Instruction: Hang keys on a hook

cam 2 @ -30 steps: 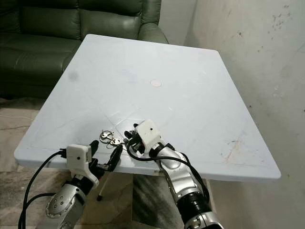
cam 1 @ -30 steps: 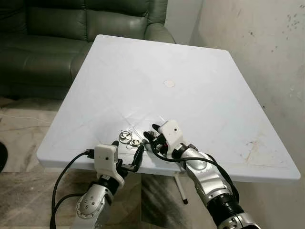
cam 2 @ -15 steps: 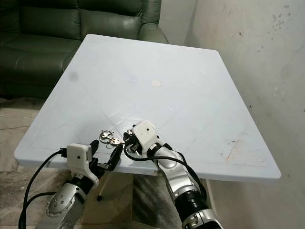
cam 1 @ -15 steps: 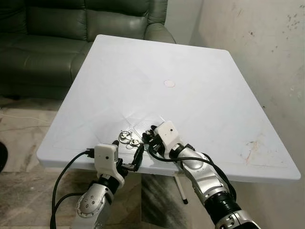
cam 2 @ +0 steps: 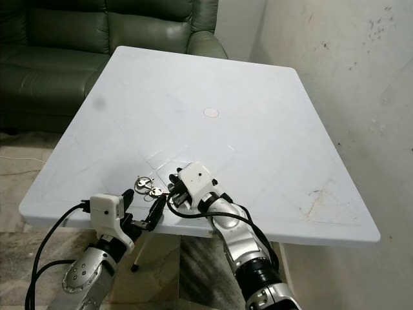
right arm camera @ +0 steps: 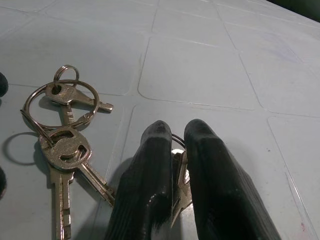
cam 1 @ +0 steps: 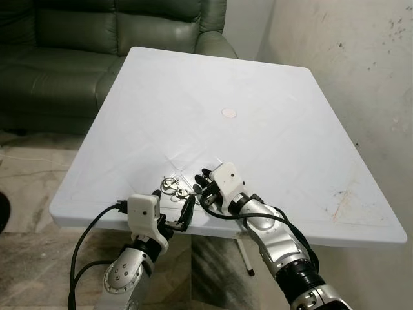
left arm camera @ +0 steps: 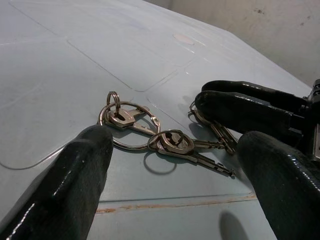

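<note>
Keys (right arm camera: 62,145) flat on table (cam 1: 271,129); right hand (right arm camera: 172,165) at a separate key beside the bunch, left hand (left arm camera: 170,165) spread beside.

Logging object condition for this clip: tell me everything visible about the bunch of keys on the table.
The keys are silver metal, joined by several split rings, with one small ring standing up. They lie flat near the front edge of the white table. A separate key with its own ring, beside the bunch, is between the right hand's black fingers. The left hand is open just short of them, not touching.
</note>
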You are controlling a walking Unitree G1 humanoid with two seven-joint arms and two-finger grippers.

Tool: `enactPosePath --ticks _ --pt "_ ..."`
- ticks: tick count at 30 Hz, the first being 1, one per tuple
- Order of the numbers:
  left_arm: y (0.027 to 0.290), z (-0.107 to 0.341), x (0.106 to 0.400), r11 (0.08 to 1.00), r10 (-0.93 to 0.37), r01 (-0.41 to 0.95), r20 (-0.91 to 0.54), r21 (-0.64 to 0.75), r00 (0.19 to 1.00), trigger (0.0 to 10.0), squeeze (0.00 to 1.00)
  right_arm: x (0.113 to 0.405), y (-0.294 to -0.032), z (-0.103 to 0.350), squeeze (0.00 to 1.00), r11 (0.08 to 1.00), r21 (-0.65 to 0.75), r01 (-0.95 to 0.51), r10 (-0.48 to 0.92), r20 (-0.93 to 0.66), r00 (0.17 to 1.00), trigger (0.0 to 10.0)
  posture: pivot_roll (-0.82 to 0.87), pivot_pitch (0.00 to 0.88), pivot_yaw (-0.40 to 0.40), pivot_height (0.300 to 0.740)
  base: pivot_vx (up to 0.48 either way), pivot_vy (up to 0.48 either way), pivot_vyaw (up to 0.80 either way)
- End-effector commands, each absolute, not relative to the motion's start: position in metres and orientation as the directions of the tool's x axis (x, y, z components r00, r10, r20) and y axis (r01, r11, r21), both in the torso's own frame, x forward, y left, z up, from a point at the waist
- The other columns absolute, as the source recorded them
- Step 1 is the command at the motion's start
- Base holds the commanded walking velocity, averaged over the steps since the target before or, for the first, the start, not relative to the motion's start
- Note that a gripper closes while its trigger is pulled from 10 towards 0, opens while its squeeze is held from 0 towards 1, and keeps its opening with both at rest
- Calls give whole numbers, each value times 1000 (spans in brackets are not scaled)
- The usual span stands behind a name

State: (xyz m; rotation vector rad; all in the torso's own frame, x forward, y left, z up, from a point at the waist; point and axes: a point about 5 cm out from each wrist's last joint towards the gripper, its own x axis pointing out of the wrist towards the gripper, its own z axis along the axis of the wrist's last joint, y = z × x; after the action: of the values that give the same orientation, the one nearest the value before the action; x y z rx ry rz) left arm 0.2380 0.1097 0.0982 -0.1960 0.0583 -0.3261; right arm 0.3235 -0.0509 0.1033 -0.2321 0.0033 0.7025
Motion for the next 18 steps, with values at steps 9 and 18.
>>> enactPosePath --ticks 9,18 --pt "107 98 237 925 -332 318 -34 -208 943 10000 0 326 -49 102 0 735 -208 -645 639 -105 762 10000 121 123 -142 740 0 0 0" --pt "107 98 237 924 -331 317 -33 -213 943 10000 0 328 -48 101 518 748 -158 -645 636 -111 764 10000 120 124 -143 740 0 0 0"
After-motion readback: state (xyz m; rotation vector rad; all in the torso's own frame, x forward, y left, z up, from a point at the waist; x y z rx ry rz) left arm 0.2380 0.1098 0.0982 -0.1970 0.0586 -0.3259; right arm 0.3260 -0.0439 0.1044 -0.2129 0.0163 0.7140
